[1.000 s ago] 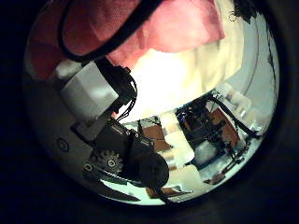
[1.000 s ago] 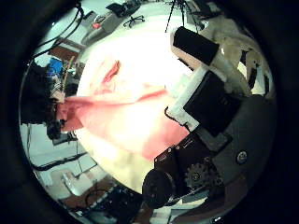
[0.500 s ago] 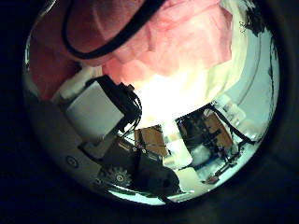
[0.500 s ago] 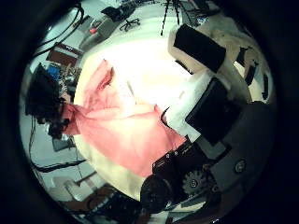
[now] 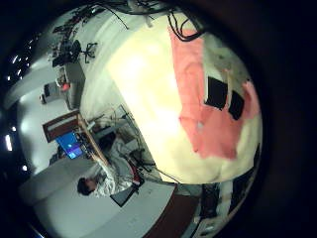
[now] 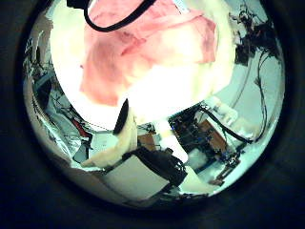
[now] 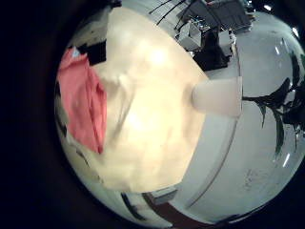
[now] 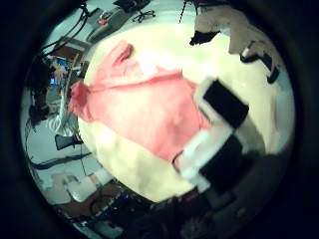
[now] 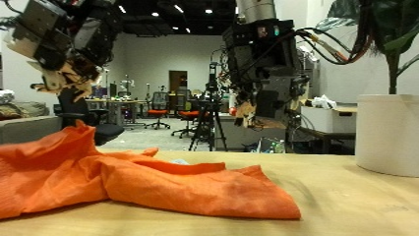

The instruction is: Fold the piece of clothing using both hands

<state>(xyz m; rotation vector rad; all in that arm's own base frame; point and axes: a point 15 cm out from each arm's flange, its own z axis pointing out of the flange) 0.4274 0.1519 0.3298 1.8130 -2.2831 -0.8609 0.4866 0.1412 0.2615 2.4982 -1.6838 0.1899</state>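
An orange piece of clothing (image 9: 131, 177) lies crumpled and partly folded on the pale wooden table (image 9: 354, 197). My left hand (image 9: 59, 49) hangs high above the cloth, open, holding nothing. My right hand (image 9: 262, 59) hangs high above the table beyond the cloth, open and empty. The left thumb side palm view shows the cloth (image 6: 143, 48) lying below, away from that hand's fingers (image 6: 143, 167). The left little finger side palm view shows the cloth (image 5: 213, 109) with dark fingertips (image 5: 224, 98) over it.
A white plant pot (image 9: 388, 133) stands on the table near the right hand, also in the right little finger side palm view (image 7: 217, 96). Behind the table are office chairs and a tripod (image 9: 209, 108). The table's edges show round the cloth in the right thumb side palm view (image 8: 130, 174).
The cloth lies whole on the table. Neither hand holds cloth.
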